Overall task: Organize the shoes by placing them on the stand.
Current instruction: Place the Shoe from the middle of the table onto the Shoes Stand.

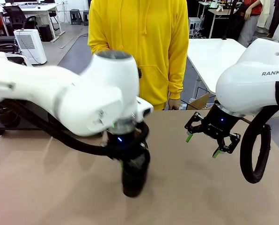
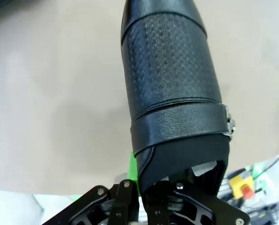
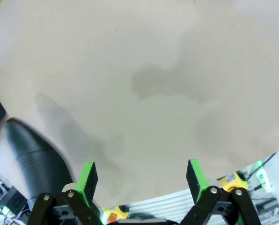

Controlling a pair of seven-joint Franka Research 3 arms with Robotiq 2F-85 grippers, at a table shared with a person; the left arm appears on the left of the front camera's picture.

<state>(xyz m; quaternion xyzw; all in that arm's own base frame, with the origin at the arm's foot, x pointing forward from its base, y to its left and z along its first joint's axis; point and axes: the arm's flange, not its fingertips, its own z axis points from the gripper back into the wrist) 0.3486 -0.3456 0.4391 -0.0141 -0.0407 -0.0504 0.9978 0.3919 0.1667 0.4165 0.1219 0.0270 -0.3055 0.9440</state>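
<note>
Tan tabletop point(image 1: 46, 187) lies bare around one black shoe point(image 2: 170, 89), which hangs toe-down just over it. Left gripper point(image 2: 172, 187) is squeezed shut on the shoe's heel end. Right gripper point(image 1: 212, 136) hangs nearby, fingers wide apart, holding nothing. Person in yellow point(image 1: 139, 42) stands across. Shoe probably goes on its stand next

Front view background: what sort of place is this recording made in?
Probably a robotics lab or open workshop: white work tables, black office chairs and a white boxy floor appliance stand on a grey floor behind the person in a yellow hoodie.
</note>
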